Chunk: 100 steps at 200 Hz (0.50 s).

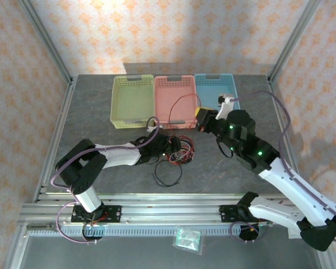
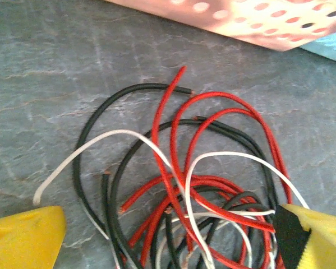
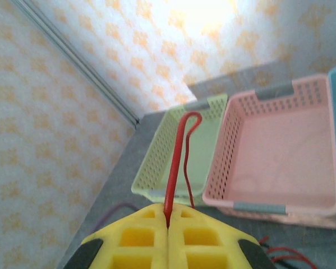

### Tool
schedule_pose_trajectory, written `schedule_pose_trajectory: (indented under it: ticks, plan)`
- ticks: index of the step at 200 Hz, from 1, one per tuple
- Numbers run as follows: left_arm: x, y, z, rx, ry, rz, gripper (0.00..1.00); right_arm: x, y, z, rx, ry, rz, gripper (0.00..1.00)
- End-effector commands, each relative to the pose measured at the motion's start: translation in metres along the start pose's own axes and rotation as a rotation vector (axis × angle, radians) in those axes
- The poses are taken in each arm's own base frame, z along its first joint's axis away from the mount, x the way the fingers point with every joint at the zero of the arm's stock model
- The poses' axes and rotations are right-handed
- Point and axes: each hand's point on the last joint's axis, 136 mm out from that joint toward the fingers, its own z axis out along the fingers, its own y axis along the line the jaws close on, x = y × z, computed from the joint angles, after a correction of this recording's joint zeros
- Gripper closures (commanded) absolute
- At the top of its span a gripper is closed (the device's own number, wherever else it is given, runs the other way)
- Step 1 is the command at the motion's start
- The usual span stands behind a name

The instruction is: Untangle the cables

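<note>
A: Overhead first?
B: My left gripper [image 1: 165, 147] sits low over the cables [image 1: 178, 151], heaped in the middle of the desk [image 1: 97, 126] just near of the pink basket [image 1: 163, 98]; one black loop [image 1: 168, 175] lies nearer. My right gripper [image 1: 202, 120] hangs higher, to the right of the heap.
A: Left wrist?
B: Jaws spread wide, one yellow finger [image 2: 22, 238] each side of the knot, nothing pinched. I'd say I'm lined up to pick a strand. Black, red and white strands cross, so a pull may drag neighbours.
A: Right wrist?
B: Clamped on a red strand [image 3: 176, 162] that stands up and bends over, likely held clear of the heap. The green basket [image 3: 155, 159] and the pink one lie beyond; their rims could snag it
</note>
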Motion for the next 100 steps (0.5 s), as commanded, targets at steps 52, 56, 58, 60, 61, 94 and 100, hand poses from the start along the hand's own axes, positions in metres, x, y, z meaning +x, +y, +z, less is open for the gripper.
schedule_pose_trajectory:
  ticks: [52,56,58,60,61,94,100]
  plan:
    - [0.003,0.014,0.001,-0.109,-0.001,-0.011,0.05,-0.092,0.026,-0.037,0.037,-0.221,-0.137,1.0]
    - [0.001,0.012,-0.001,-0.106,-0.006,-0.004,0.05,-0.093,0.025,-0.037,0.048,-0.225,-0.138,1.0]
    - [0.0,0.01,-0.002,-0.105,-0.01,0.001,0.05,-0.094,0.025,-0.036,0.054,-0.229,-0.137,1.0]
    - [-0.001,0.009,-0.003,-0.105,-0.014,0.006,0.05,-0.094,0.024,-0.036,0.06,-0.229,-0.137,1.0]
    - [-0.002,0.008,-0.003,-0.104,-0.015,0.007,0.05,-0.095,0.023,-0.035,0.063,-0.23,-0.137,1.0]
    - [-0.037,-0.011,-0.043,-0.15,-0.17,0.101,0.03,-0.098,0.016,-0.024,0.134,-0.214,-0.105,1.0]
    - [-0.043,-0.015,-0.051,-0.147,-0.206,0.113,0.04,-0.096,0.015,-0.02,0.144,-0.204,-0.103,1.0]
